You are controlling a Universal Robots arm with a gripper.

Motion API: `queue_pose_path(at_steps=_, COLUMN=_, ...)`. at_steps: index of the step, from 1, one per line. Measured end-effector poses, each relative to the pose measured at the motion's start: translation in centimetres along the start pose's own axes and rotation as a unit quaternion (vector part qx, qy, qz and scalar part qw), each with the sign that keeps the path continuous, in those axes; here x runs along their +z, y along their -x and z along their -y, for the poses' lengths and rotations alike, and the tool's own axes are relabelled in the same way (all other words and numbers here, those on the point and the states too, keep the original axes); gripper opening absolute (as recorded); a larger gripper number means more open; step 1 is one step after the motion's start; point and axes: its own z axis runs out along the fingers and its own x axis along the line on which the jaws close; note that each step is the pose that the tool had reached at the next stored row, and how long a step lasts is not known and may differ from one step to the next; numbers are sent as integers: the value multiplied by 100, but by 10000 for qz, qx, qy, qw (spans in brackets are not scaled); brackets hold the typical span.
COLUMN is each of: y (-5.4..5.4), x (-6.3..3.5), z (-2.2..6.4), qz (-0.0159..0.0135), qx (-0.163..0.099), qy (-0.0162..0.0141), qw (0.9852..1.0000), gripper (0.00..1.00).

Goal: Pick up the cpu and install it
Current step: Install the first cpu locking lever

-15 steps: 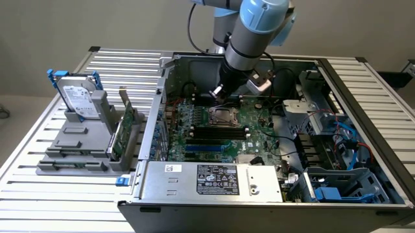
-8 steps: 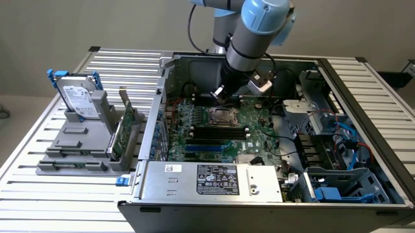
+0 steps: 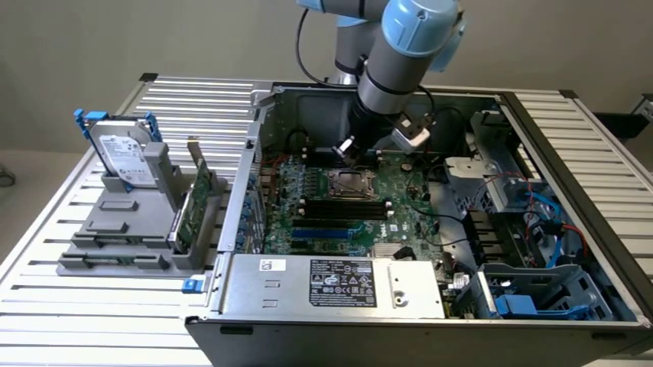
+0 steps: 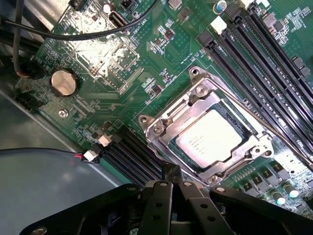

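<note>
The gripper (image 4: 172, 177) is closed on nothing, its fingers pinched together just above the socket (image 4: 210, 132) near the middle of the motherboard (image 4: 98, 58). The cpu (image 4: 209, 138) already lies seated inside the socket frame. Judging by this, placement is done; any further move calls for clearing the case (image 3: 571, 199) cleanly.

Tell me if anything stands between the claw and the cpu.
Nothing visible does. In the wrist view the cpu lies in the socket frame on the motherboard, its top uncovered. The shut claw hangs just beside the frame's edge, with only bare board and frame between.
</note>
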Motion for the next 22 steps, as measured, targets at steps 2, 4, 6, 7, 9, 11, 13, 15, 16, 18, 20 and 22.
queue_pose_path(at_steps=2, y=-6, x=6, z=-7, qz=6, qx=-1, qy=5, qw=10000, gripper=11)
queue_pose_path(at_steps=4, y=-15, x=12, z=-16, qz=9, qx=-2, qy=8, qw=10000, gripper=11)
queue_pose_path(at_steps=6, y=-23, x=20, z=-20, qz=12, qx=-2, qy=11, qw=10000, gripper=11)
queue_pose_path(at_steps=7, y=-27, x=24, z=-19, qz=13, qx=-2, qy=13, qw=10000, gripper=11)
queue_pose_path(at_steps=9, y=-34, x=30, z=-16, qz=17, qx=-2, qy=17, qw=10000, gripper=11)
queue_pose_path(at_steps=11, y=-38, x=34, z=-14, qz=23, qx=-1, qy=23, qw=10000, gripper=11)
queue_pose_path(at_steps=13, y=-42, x=39, z=-10, qz=31, qx=1, qy=31, qw=10000, gripper=11)
queue_pose_path(at_steps=15, y=-46, x=45, z=-8, qz=42, qx=4, qy=43, qw=10000, gripper=11)
queue_pose_path(at_steps=16, y=-48, x=48, z=-6, qz=50, qx=5, qy=51, qw=10000, gripper=11)
queue_pose_path(at_steps=18, y=-51, x=53, z=-4, qz=68, qx=9, qy=70, qw=10000, gripper=11)
queue_pose_path(at_steps=20, y=-56, x=57, z=0, qz=87, qx=13, qy=89, qw=9999, gripper=11)
queue_pose_path(at_steps=22, y=-61, x=61, z=5, qz=109, qx=17, qy=112, qw=9999, gripper=11)
